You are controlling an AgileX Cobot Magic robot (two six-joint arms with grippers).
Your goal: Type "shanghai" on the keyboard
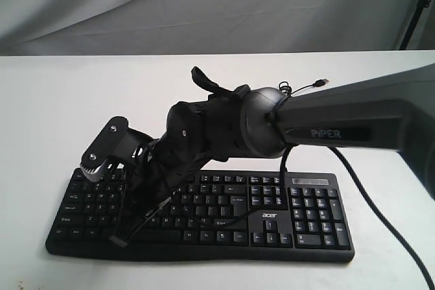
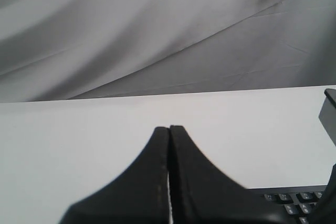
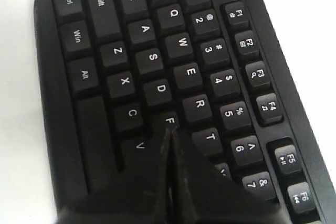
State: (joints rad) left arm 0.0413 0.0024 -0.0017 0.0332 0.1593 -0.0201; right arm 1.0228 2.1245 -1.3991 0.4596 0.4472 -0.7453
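The keyboard point(image 1: 299, 208) is laid on the white table point(image 1: 54, 100) close to its near edge, with the number pad to the right and the "acer" logo above the arrow keys. The right arm point(image 1: 353, 123), marked "PIPER", is stretched in from the right across the keyboard's far edge and angled down over its left half. In the right wrist view the right gripper point(image 3: 169, 135) is seen with its fingers pressed together, the tips set at the F key, just beside V. Whether the key is pressed down cannot be told. The left gripper point(image 2: 169, 132) is likewise closed flat, with nothing held, and is held over bare table left of the keyboard. A thin black cable end point(image 1: 314, 85) is seen beyond the arm.
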